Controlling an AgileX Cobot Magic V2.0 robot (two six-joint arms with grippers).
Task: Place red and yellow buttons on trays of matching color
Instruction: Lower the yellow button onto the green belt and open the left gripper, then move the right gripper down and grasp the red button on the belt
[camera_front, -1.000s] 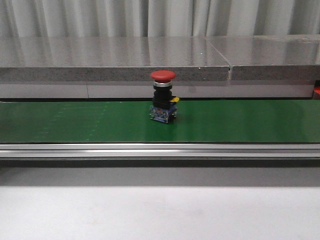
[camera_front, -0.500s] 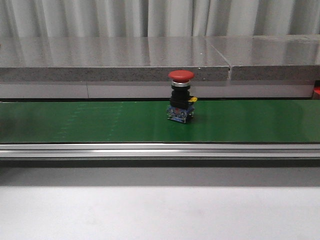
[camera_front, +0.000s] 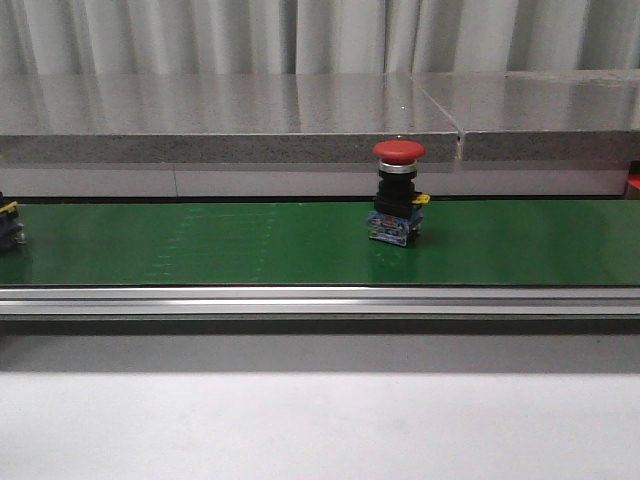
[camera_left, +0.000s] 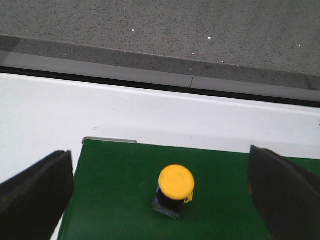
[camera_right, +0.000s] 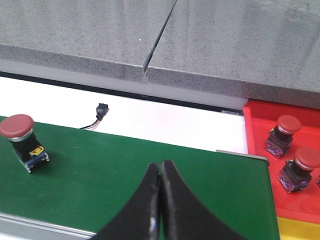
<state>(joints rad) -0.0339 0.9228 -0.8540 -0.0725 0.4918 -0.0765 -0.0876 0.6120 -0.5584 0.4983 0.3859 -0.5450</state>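
Right claw (camera_right: 160, 172) has its fingers pressed together and holds nothing, waiting over the green belt (camera_right: 125, 170). Left claw (camera_left: 160, 195) is spread wide and clear of a yellow button (camera_left: 176, 182). A red button (camera_front: 399, 152) stands upright on the belt. Next, I think, the right claw must open to grab it for the red tray (camera_right: 260, 130).

No readable text, labels or numbers — none on anything.
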